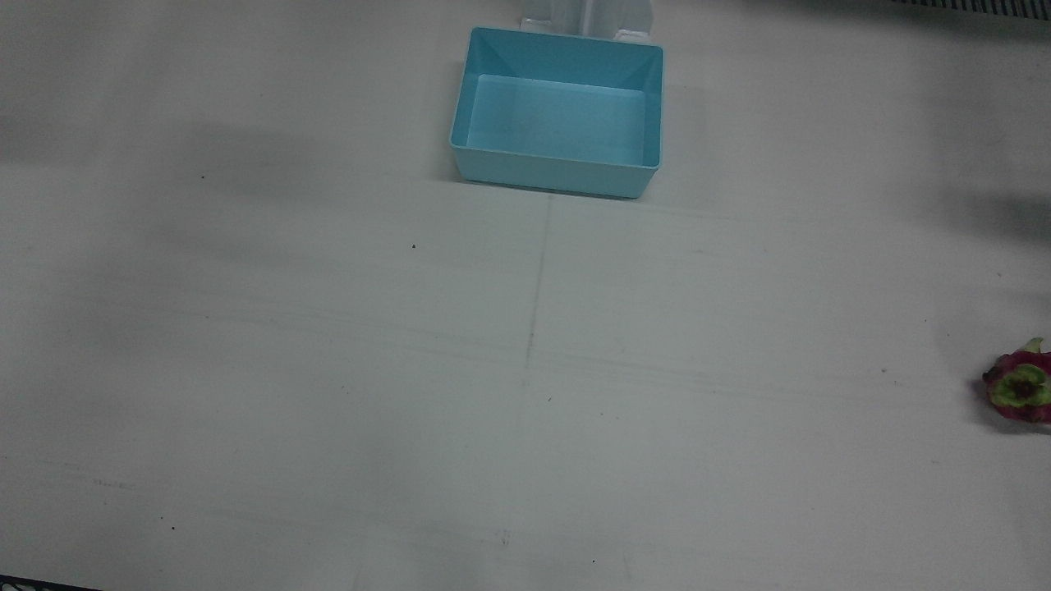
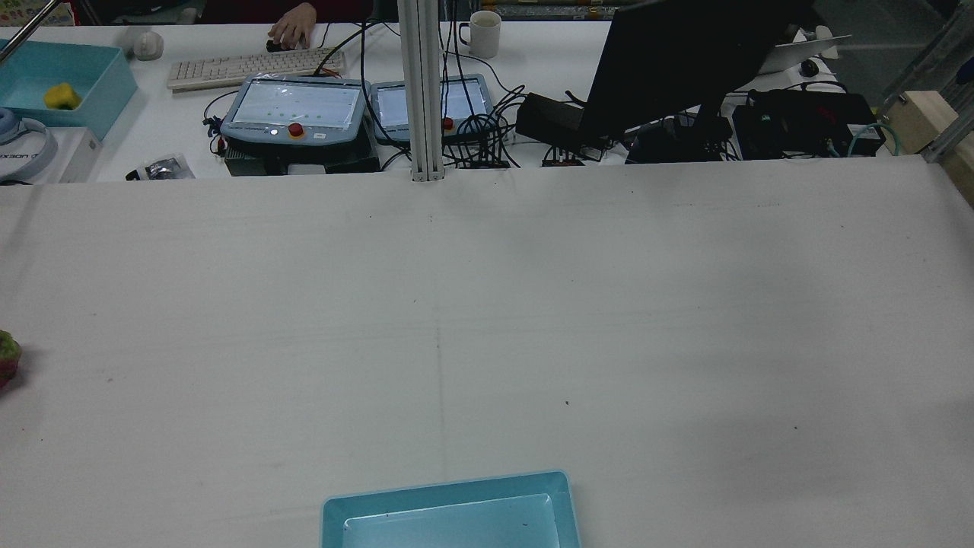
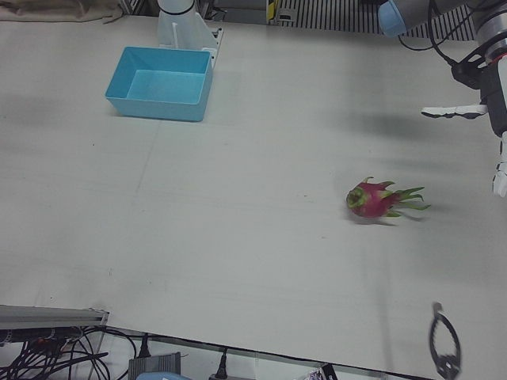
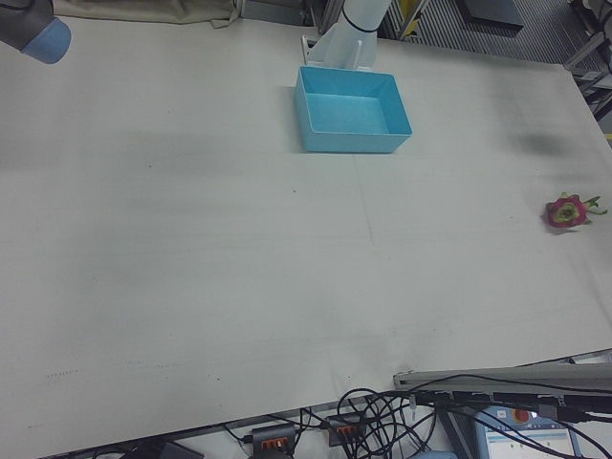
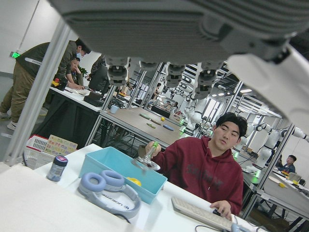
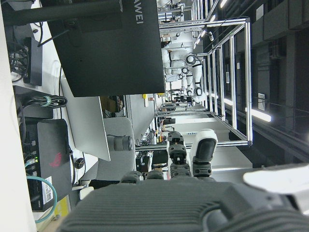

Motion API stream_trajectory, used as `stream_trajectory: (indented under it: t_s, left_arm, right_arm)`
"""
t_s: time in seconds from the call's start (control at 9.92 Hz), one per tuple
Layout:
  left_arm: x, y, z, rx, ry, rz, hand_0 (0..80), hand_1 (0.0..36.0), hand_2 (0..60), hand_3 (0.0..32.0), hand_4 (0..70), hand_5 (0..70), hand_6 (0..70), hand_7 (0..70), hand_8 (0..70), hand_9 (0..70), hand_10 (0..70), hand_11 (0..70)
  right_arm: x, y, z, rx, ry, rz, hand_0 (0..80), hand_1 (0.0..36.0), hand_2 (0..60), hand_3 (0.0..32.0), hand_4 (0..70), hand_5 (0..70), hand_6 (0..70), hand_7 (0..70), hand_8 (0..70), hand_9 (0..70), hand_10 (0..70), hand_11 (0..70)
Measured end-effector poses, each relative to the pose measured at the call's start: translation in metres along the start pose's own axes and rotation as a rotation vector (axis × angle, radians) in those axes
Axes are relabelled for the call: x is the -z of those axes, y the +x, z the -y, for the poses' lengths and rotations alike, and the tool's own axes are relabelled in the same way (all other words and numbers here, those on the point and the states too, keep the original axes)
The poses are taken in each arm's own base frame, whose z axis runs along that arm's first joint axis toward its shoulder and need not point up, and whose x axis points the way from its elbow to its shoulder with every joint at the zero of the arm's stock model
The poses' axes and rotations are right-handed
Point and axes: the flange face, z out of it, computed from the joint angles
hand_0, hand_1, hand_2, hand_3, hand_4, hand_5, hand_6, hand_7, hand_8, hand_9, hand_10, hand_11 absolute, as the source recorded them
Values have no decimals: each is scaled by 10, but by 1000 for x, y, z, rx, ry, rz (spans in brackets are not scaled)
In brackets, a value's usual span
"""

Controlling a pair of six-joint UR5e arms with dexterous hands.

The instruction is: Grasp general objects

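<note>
The dragon fruit [image 3: 374, 199] lies on its side on the white bench [image 3: 238, 206], out toward the robot's left edge and well away from the blue tub [image 3: 161, 73], which sits empty near the arm pedestals. The left hand [image 3: 491, 119] hangs above the bench beyond the fruit, fingers spread and holding nothing, clear of the fruit. The right hand [image 6: 186, 159] only shows in its own camera, fingers stretched out and apart with nothing in them, facing the monitor [image 6: 108, 46] on the far desk.
</note>
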Motion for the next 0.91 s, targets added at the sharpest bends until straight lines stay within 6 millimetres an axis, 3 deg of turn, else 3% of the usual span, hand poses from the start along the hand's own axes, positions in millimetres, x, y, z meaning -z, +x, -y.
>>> stream_trajectory:
  t_s: [0.2,0.4,0.5,0.61,0.71,0.81,0.91]
  left_arm:
    - [7,-23,12,-56,11,27,501,111,0,218,0,107,0,158,0,17,0,0]
    - [7,-41,19,-123,10,42,536,150,0,306,0,137,0,155,0,17,0,0]
    - [7,-46,21,-158,3,44,554,173,0,320,0,135,0,145,0,15,0,0]
    - [6,-48,20,-183,-11,39,549,166,0,320,0,139,0,128,0,11,0,0]
    - [4,-49,17,-197,-36,29,543,146,0,300,0,191,0,137,0,13,0,0]
    - [1,-51,12,-206,-64,19,530,104,0,230,0,294,12,205,3,27,0,0]
    - [-2,-54,5,-213,-94,13,559,115,0,210,0,347,30,243,10,34,0,0]
  right_arm:
    - [0,0,0,0,0,0,0,0,0,0,0,0,0,0,0,0,0,0]
    - [0,0,0,-1,0,0,0,0,0,0,0,0,0,0,0,0,0,0]
    - [0,0,0,-1,0,0,0,0,0,0,0,0,0,0,0,0,0,0]
    - [0,0,0,-1,0,0,0,0,0,0,0,0,0,0,0,0,0,0]
    - [0,0,0,-1,0,0,0,0,0,0,0,0,0,0,0,0,0,0]
    - [0,0,0,-2,0,0,0,0,0,0,0,0,0,0,0,0,0,0]
    - [0,0,0,-1,0,0,0,0,0,0,0,0,0,0,0,0,0,0]
